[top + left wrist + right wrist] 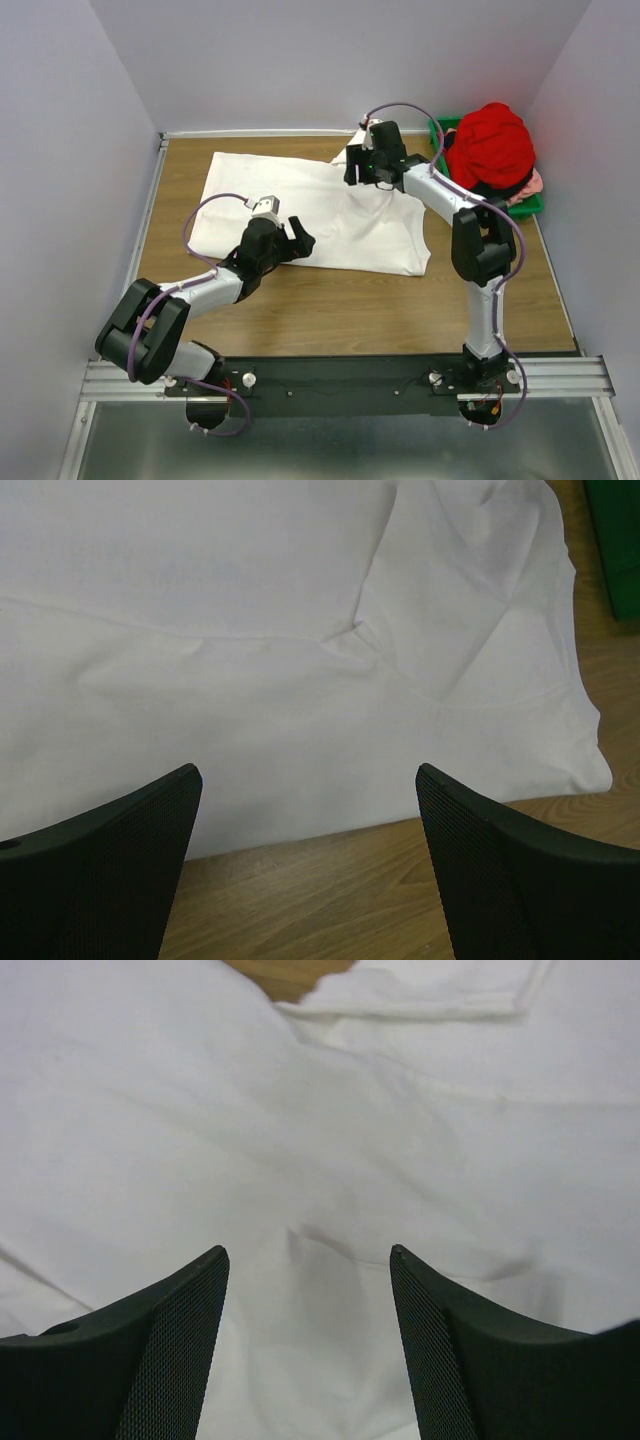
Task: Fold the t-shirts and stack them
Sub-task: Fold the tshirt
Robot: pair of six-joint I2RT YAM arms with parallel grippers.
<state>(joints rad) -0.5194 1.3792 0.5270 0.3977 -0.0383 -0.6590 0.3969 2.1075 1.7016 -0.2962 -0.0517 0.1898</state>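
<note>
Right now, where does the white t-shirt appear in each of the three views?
Top view: the white t-shirt lies spread on the far half of the wooden table.
Left wrist: the white t-shirt fills the upper part.
Right wrist: the white t-shirt fills nearly everything.
Shared landmark: the wooden table, bare beside the cloth in all views.

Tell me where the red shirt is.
In the top view, the bunched red cloth t-shirt sits in the green plastic bin at the far right corner of the wooden table, to the right of the flat white cloth t-shirt.
</note>
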